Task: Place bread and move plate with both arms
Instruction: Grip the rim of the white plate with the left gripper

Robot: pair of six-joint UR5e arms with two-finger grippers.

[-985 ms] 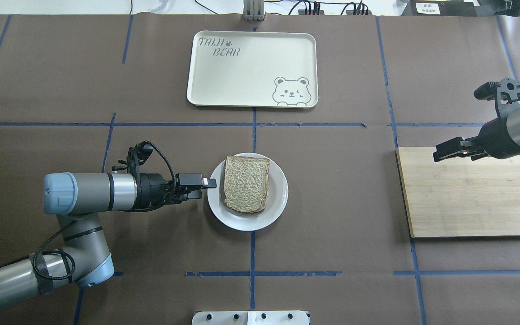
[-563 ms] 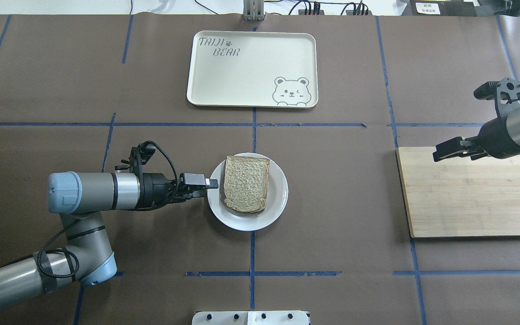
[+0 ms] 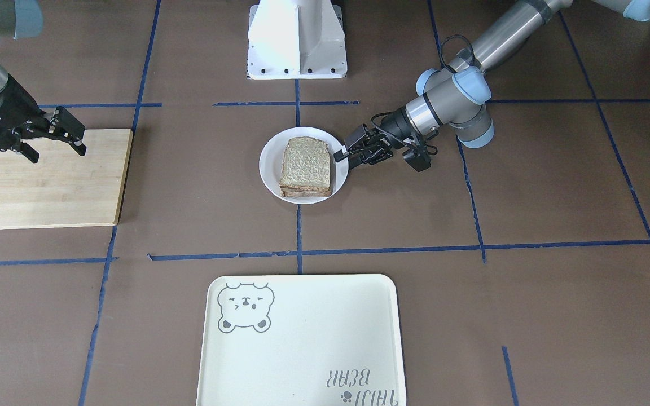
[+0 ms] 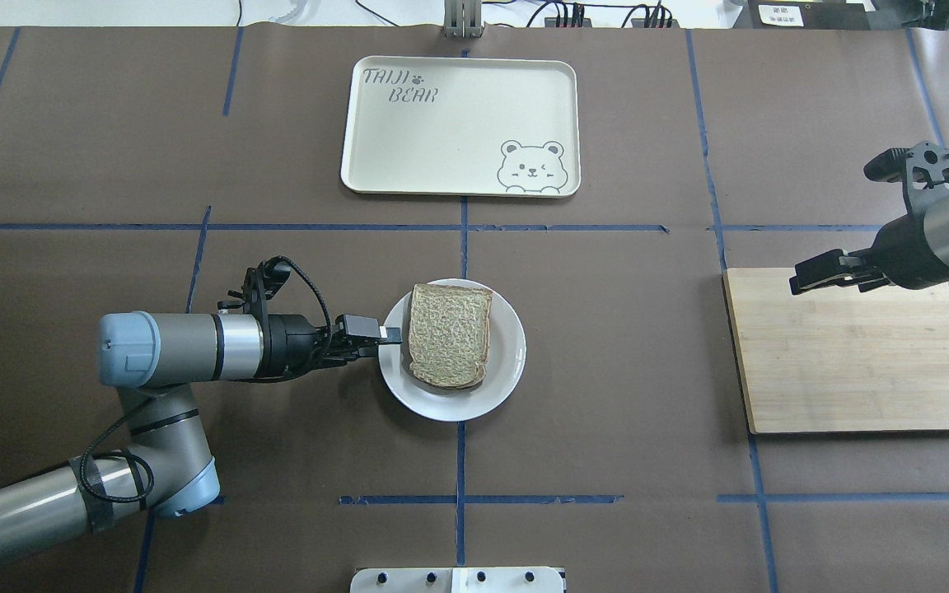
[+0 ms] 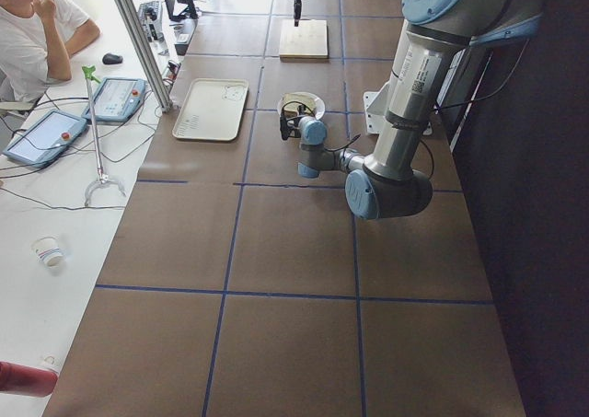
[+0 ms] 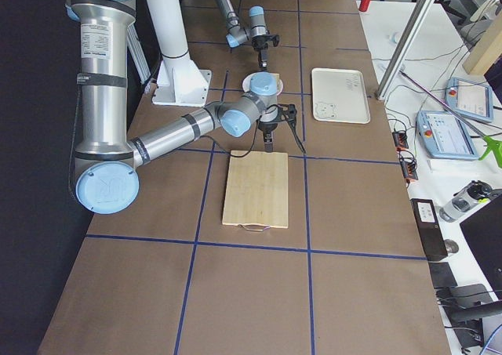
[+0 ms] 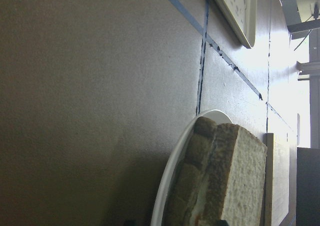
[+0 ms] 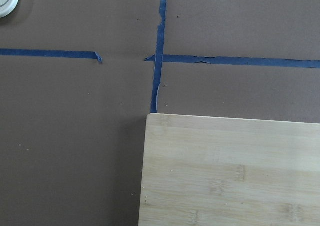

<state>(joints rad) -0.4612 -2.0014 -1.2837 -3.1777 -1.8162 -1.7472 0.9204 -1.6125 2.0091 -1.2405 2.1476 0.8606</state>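
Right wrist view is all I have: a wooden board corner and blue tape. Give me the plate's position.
Observer: The plate sits mid-table, well apart from the wooden board.
Operator: Report what's on it.
Observer: The bread lies flat on it.
Operator: Now the left gripper.
Observer: The left gripper slants downward at the plate's rim on the robot's left side, one finger overlapping the rim.
Operator: And my own gripper.
Observer: The right gripper hovers open above the board's edge, holding nothing.
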